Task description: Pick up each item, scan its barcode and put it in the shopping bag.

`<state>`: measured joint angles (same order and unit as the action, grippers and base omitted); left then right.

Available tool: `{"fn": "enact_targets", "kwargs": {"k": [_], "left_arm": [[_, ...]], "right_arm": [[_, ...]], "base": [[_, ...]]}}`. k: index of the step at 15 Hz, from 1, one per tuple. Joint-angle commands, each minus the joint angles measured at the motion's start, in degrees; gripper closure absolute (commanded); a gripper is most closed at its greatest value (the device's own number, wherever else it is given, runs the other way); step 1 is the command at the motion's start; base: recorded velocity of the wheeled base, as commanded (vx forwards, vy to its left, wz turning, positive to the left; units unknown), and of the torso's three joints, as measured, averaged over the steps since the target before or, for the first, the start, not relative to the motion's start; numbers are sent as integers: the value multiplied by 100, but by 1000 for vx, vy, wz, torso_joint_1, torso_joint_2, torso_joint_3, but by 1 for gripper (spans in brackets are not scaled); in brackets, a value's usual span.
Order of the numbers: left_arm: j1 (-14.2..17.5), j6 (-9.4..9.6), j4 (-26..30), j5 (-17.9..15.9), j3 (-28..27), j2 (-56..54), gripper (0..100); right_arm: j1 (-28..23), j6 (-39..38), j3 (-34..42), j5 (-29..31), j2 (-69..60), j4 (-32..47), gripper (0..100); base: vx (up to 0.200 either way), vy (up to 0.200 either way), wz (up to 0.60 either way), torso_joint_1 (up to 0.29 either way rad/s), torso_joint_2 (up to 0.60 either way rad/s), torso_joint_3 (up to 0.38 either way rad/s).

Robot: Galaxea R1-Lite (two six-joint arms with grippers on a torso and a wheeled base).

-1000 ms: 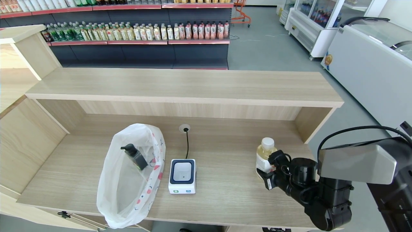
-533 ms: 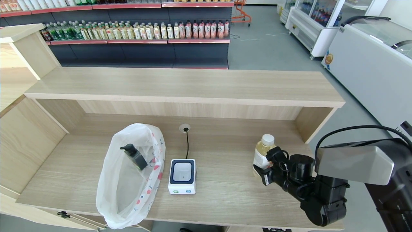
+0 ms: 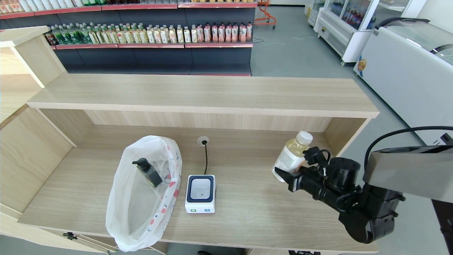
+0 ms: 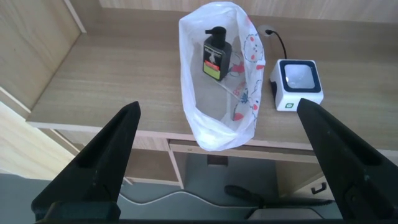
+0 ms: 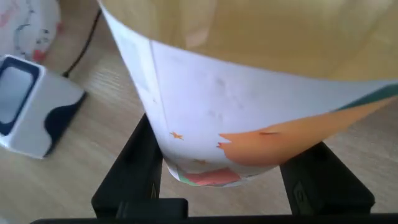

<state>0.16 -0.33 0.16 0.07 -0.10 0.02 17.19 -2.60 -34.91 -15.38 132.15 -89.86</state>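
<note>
Wooden counter [image 3: 201, 94], drink shelves [image 3: 152, 35], freezers [image 3: 407, 67]

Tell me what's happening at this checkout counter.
The right claw grips a clear plastic bottle of pale yellow drink with a white cap, tilted, to the right of the white box-shaped barcode scanner on the wooden counter. It has not reached the scanner yet. A black pump bottle already sits in the white plastic shopping bag left of the scanner. The left claw hangs open off the counter's near side.
</note>
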Motion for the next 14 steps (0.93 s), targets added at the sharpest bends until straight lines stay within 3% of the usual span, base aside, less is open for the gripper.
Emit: {"fn": "enact_targets", "kwargs": {"k": [1, 4, 7, 10, 14], "left_arm": [[2, -2, 2, 1, 1, -2, 0], [2, -2, 2, 1, 1, -2, 0], [2, -2, 2, 1, 1, -2, 0], [2, -2, 2, 1, 1, -2, 0], [2, -2, 2, 1, 1, -2, 0]], "right_arm": [[-14, -575, 925, -1195, -1200, -14, 100], [13, -1155, 1417, -2654, -2263, 161, 100], [57, -1472, 1426, -3621, -3160, 1190, 100], [452, -1481, 1444, -3726, -3670, 2016, 100], [979, -1815, 1417, -3744, -4039, 2139, 100]], "base": [[0, 0, 0, 0, 0, 0], [0, 0, 0, 0, 0, 0], [0, 0, 0, 0, 0, 0], [0, 0, 0, 0, 0, 0], [0, 0, 0, 0, 0, 0]]}}
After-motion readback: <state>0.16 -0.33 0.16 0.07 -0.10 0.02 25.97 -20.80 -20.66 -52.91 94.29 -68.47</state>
